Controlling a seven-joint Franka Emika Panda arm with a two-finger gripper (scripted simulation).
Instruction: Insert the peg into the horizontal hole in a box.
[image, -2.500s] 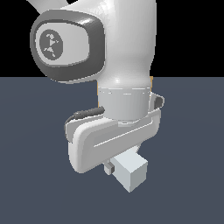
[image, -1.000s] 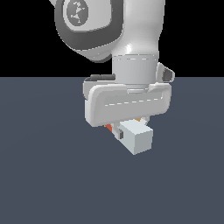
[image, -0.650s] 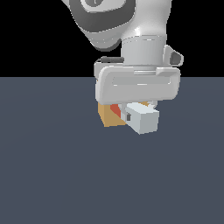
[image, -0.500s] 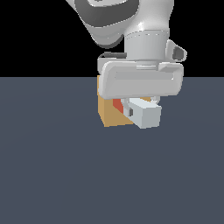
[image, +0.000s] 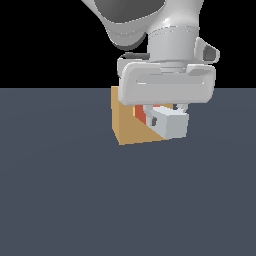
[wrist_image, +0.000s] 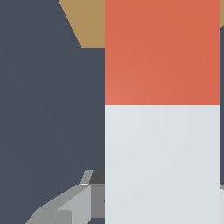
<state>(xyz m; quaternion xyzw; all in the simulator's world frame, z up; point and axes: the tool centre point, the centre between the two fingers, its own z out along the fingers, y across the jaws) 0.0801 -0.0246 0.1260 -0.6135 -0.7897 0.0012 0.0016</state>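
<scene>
My gripper (image: 166, 111) is shut on the peg (image: 169, 123), a square bar with a pale grey-white end toward the camera and a red end (image: 142, 115) pointing at the tan box (image: 127, 125). In the exterior view the red end overlaps the box's face. The wrist view shows the peg (wrist_image: 162, 131) filling the right half of the frame, its red part (wrist_image: 162, 52) reaching toward the box (wrist_image: 87, 22); one grey finger (wrist_image: 70, 205) shows beside the pale part. The hole is hidden behind the peg and the hand.
The box stands on a dark grey-blue floor (image: 60, 190). The white arm and hand (image: 167, 82) hang above the box and cover its upper right part.
The arm has carried the peg toward the exterior view's right and farther back. The box has come into view behind it, and the peg's red end now lies against the box's face.
</scene>
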